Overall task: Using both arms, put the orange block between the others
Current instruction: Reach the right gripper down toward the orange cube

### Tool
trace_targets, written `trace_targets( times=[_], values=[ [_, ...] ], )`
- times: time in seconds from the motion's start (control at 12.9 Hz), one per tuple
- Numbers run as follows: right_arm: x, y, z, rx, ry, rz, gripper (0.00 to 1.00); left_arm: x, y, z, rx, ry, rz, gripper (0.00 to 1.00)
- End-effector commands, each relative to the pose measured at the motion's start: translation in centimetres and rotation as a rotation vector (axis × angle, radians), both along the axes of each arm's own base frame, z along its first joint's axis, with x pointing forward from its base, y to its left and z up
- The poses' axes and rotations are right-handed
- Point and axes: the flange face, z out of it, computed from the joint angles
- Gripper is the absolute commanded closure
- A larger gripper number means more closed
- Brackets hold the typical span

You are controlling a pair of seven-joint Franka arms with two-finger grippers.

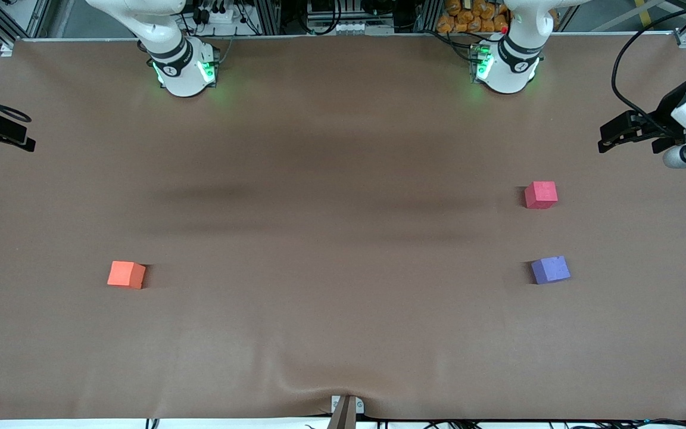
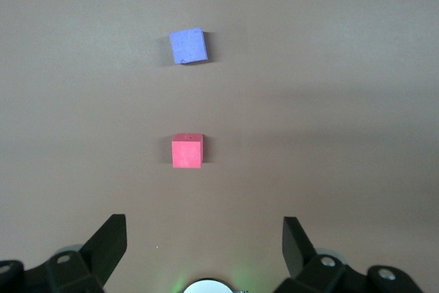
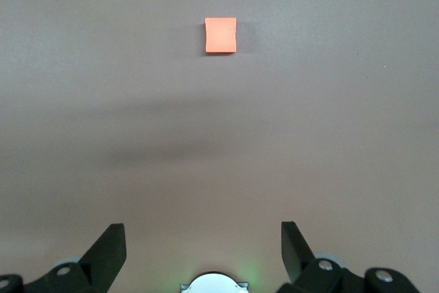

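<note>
The orange block (image 1: pixel 126 274) lies alone toward the right arm's end of the table, and it also shows in the right wrist view (image 3: pixel 221 35). Toward the left arm's end lie the red-pink cube (image 1: pixel 540 195) and the purple-blue cube (image 1: pixel 550 269), the purple-blue one nearer the front camera, with a gap between them. The left wrist view shows both the red-pink cube (image 2: pixel 187 151) and the purple-blue cube (image 2: pixel 188 46). My left gripper (image 2: pixel 204 219) hangs high over the table, open and empty. My right gripper (image 3: pixel 202 225) is likewise high, open and empty.
The brown table cover (image 1: pixel 343 333) has a wrinkle at its near edge. The right arm's base (image 1: pixel 185 71) and the left arm's base (image 1: pixel 507 68) glow green along the back. Black hardware with cables (image 1: pixel 629 131) juts in at each end.
</note>
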Motion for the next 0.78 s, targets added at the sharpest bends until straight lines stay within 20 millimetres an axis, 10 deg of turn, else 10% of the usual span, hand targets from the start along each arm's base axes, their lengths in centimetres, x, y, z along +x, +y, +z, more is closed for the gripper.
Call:
trace_targets(
  times=[0.0, 0.7],
  values=[
    [-0.2, 0.0, 0.0, -0.017, -0.002, -0.004, 0.00, -0.6, 0.0, 0.5, 0.024, -0.001, -0.016, 0.00],
    [1.8, 0.0, -2.8, -0.015, 0.004, 0.000, 0.00, -0.5, 0.6, 1.5, 0.041, -0.032, 0.014, 0.00]
  ],
)
